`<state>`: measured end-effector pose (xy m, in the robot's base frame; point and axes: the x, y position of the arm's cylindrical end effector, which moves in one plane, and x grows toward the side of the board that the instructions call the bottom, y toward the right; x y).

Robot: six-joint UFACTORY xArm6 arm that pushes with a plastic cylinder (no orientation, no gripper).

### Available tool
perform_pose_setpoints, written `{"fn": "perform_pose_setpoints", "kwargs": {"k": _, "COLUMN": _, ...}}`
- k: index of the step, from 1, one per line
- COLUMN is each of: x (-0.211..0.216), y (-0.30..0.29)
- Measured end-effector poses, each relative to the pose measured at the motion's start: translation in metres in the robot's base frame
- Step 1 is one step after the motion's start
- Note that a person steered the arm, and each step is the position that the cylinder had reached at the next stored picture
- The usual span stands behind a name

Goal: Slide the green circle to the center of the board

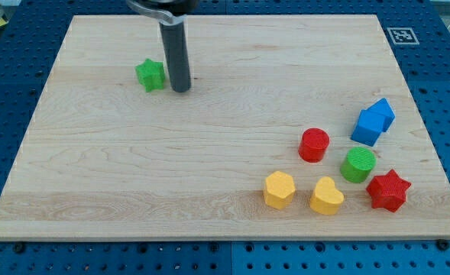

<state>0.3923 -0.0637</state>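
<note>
The pale wooden surface (209,153) carries eight small plastic blocks. The task's thing, the green round block (358,164), sits in the cluster toward the view's lower right, just beside the red round block (314,144) on its left and the red star-shaped block (388,190) below and to its right. The blue cube and the blue triangular block lie just above it, while the yellow hexagonal block (280,189) and the yellow heart-shaped block (327,196) sit nearer the view's bottom.

The tool is a plain dark rod with nothing that opens or closes, so it grips nothing. My tip (181,89) rests in the view's upper left, just beside the green star-shaped block (151,75), on that block's right; whether they touch I cannot tell.

The deciding relation is this: the green round block lies well apart from my tip, far toward the view's right and lower down, and the centre of the surface lies between the two. To drive the block leftward and slightly upward, my tip would likely need to travel round to its right-hand side first, where the red star-shaped block crowds the approach.
</note>
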Motion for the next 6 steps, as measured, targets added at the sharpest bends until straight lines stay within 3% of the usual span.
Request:
{"fn": "perform_pose_setpoints", "kwargs": {"k": 1, "x": 0.030, "y": 0.035}}
{"fn": "perform_pose_setpoints", "kwargs": {"k": 3, "x": 0.114, "y": 0.051}}
{"fn": "perform_pose_setpoints", "kwargs": {"k": 5, "x": 0.226, "y": 0.064}}
{"fn": "perform_pose_setpoints", "kwargs": {"k": 6, "x": 0.227, "y": 0.075}}
